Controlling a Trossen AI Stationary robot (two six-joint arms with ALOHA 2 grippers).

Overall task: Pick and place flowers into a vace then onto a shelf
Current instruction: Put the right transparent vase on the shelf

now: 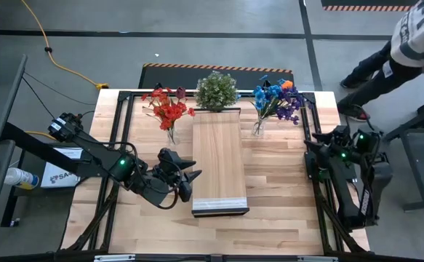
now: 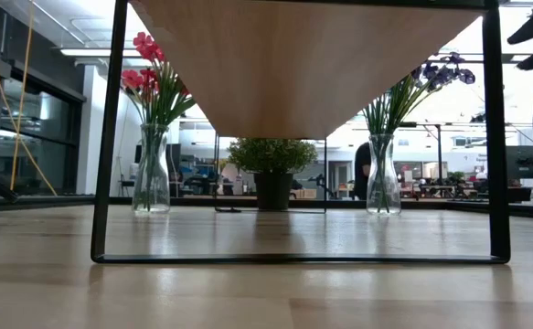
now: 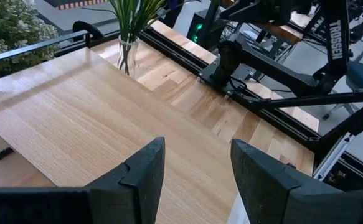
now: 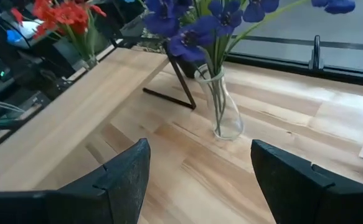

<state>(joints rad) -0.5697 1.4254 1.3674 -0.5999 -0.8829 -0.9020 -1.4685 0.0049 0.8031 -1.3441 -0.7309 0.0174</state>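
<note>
Tabletop [image 1: 277, 182] of slatted light wood fills the overhead view, framed by black rails; shelf [image 1: 218, 156] stands raised along its middle on thin black legs, its pale end edge toward the near side, its top bare; left arm reaches in from the left, and the left gripper [image 1: 190, 178] hangs just beside the shelf's near left edge — its 2 fingers [image 3: 137, 177] stand apart with nothing between them, the shelf's plank showing under the gap; right arm is moving, folded, at the table's right edge, right gripper [image 1: 318, 156] pointing toward the blue bunch, its fingers [image 4: 125, 174] also spread and empty; potted plant [image 1: 217, 90], round and bushy, sits at the shelf's far end; flowers stand in 2 clear glass vases on the tabletop, not on the shelf — red flowers [image 1: 168, 108] in the left vase [image 2: 152, 174], left of the shelf; blue and purple flowers [image 1: 277, 98] with 1 orange bloom [image 1: 287, 84] in the right vase [image 4: 221, 112], right of the shelf; a person's legs [image 1: 372, 73] show on the floor beyond the far right corner.
</note>
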